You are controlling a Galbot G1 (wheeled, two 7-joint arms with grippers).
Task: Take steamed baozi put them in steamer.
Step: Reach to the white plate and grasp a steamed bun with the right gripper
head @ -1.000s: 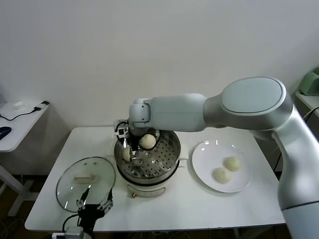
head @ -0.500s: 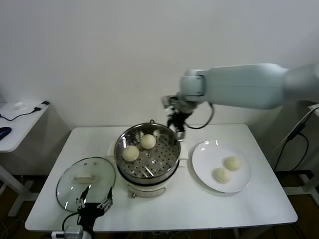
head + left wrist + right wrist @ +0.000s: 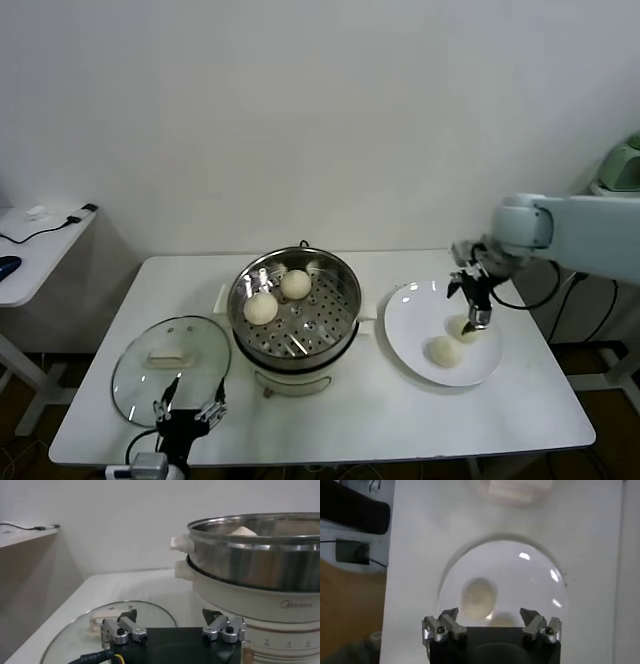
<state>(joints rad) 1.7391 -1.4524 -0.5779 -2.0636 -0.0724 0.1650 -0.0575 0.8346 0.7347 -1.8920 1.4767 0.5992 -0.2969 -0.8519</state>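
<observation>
The right claw [image 3: 478,306] hung over the white plate [image 3: 410,330], just above the farther of two baozi on the plate [image 3: 445,351], with its fingers spread wide and nothing between them. Two more baozi in the steamer [image 3: 261,308] sat side by side on the holey tray of the shiny steamer [image 3: 340,300], which stood in the middle of the tabletop [image 3: 380,415] between the plate and a glass lid [image 3: 135,372]. The left claw [image 3: 188,412] waited low by the near edge of the lid, also spread wide and holding nothing.
</observation>
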